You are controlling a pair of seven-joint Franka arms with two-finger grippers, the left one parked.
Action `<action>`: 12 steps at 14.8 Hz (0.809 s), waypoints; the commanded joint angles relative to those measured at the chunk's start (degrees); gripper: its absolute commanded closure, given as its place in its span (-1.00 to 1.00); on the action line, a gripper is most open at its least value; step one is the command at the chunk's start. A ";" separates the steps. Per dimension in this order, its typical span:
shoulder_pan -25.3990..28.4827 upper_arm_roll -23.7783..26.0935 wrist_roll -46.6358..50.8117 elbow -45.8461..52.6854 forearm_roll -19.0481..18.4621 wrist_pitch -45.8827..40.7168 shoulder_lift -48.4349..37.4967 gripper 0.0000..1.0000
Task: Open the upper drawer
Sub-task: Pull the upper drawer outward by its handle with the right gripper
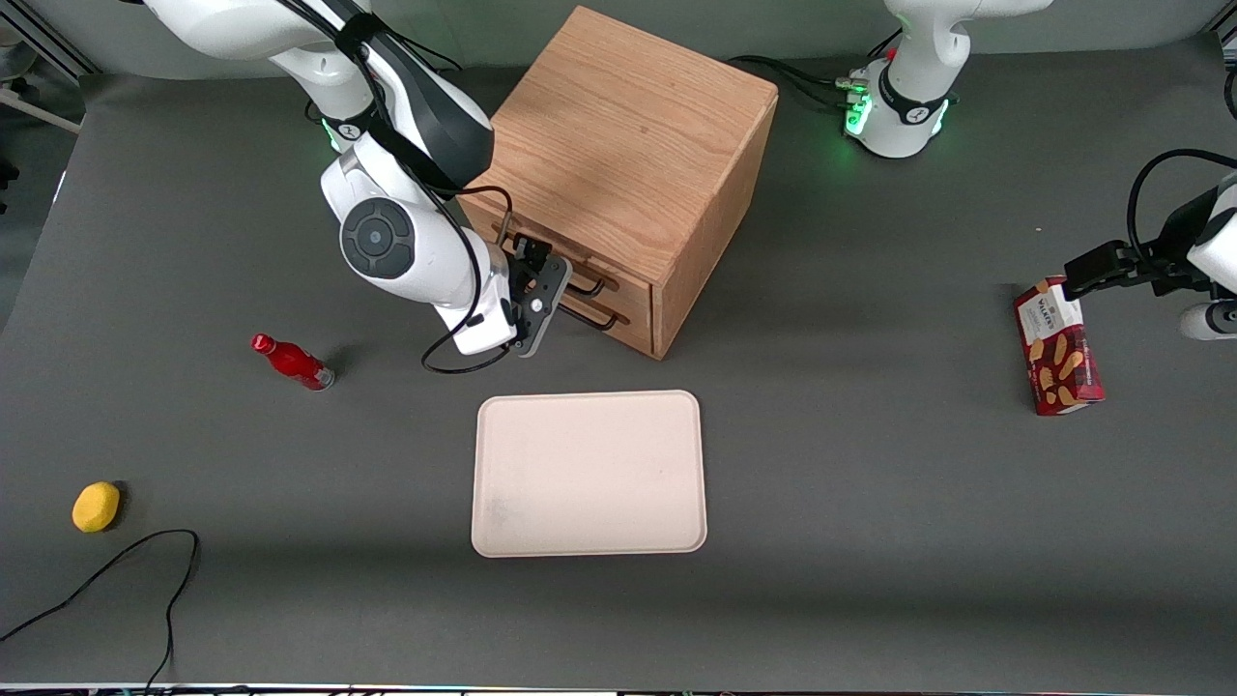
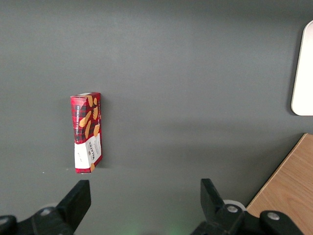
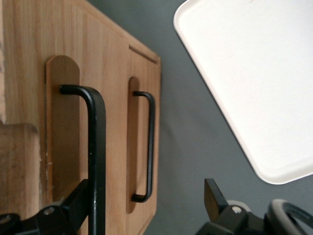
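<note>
The light oak cabinet [image 1: 628, 135] stands mid-table, its front turned toward the working arm's end. The upper drawer [image 3: 63, 122] sits flush in the cabinet, its long black bar handle [image 3: 98, 147] also showing in the front view [image 1: 589, 282]. The lower twin drawer's handle [image 3: 149, 147] is just below it. My right gripper [image 1: 539, 282] is in front of the drawers at the upper handle. In the right wrist view the gripper [image 3: 144, 198] is open. The upper handle's bar runs between the fingers, right against one finger [image 3: 73, 203], and I cannot tell if it touches.
A cream tray [image 1: 589, 474] lies on the table nearer the front camera than the cabinet. A red bottle [image 1: 292, 362], a yellow lemon [image 1: 96, 507] and a black cable [image 1: 116, 570] lie toward the working arm's end. A red cookie box [image 1: 1058, 348] lies toward the parked arm's end.
</note>
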 commanded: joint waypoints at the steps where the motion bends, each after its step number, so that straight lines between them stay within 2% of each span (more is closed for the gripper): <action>1: -0.15 -1.48 -1.53 0.26 -1.09 2.44 0.23 -1.00; 12: -0.59 -10.01 -6.27 5.44 -1.71 6.23 2.51 -1.00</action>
